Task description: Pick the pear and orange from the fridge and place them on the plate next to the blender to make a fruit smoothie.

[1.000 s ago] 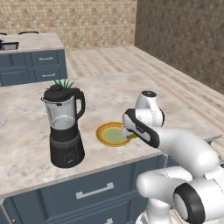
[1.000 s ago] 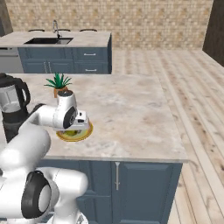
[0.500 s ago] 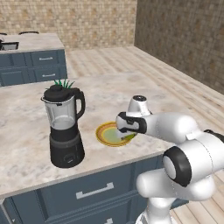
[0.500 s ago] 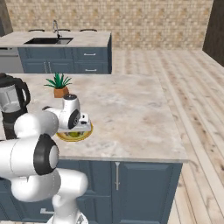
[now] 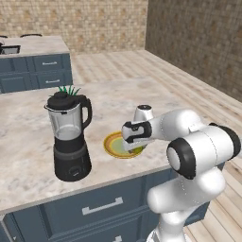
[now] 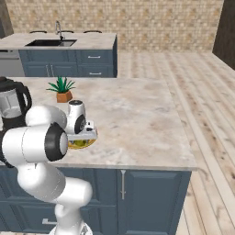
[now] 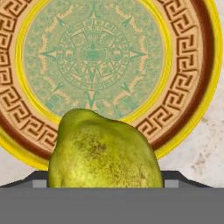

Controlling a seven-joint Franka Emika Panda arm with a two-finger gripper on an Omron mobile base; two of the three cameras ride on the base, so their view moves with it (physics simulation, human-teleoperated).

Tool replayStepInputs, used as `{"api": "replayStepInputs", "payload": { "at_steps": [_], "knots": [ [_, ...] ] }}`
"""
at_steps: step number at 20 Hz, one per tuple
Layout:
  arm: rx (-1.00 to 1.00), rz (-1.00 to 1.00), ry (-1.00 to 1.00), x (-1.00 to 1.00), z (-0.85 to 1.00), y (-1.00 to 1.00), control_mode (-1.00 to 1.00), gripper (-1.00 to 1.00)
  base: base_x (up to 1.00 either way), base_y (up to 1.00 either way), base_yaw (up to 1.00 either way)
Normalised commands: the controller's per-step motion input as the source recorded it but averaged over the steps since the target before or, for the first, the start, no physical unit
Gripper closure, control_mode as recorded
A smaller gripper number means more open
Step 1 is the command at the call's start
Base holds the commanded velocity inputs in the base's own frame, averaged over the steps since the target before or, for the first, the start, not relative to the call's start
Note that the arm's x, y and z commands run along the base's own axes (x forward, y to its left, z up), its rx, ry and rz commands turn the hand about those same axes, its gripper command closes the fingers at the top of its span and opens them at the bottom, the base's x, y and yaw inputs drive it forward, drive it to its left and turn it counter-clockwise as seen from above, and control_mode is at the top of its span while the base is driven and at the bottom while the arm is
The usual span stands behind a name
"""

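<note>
My gripper hovers low over the near right part of the plate, shut on the yellow-green pear. In the hand view the pear sits between the fingertips, and the patterned plate lies close beneath it. From the right base view the pear peeks out under the hand, just above the plate. The blender stands left of the plate. The orange and the fridge are out of view.
A potted plant stands behind the blender on the island counter. The counter's front edge runs just in front of the plate. A sink counter lies across the aisle.
The hand has swung left and down from the plate's right side to just over its near edge, carrying the pear. The blender and plate have not moved.
</note>
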Motion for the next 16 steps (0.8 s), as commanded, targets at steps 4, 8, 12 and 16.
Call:
{"api": "replayStepInputs", "payload": {
  "at_steps": [4, 8, 12, 16],
  "knots": [
    [-0.01, 0.0, 0.02, 0.26, -0.01, 0.07, -1.0, 1.0, 0.0, 0.0, 0.0],
    [0.0, 0.0, 0.0, 0.3, -0.06, 0.04, -1.0, 1.0, 0.0, 0.0, 0.0],
    [0.0, 0.0, 0.0, 0.06, -0.26, 0.02, -1.0, -1.0, 0.0, 0.0, 0.0],
    [0.0, 0.0, 0.0, 0.0, -0.09, 0.07, -1.0, -1.0, 0.0, 0.0, 0.0]
  ]
}}
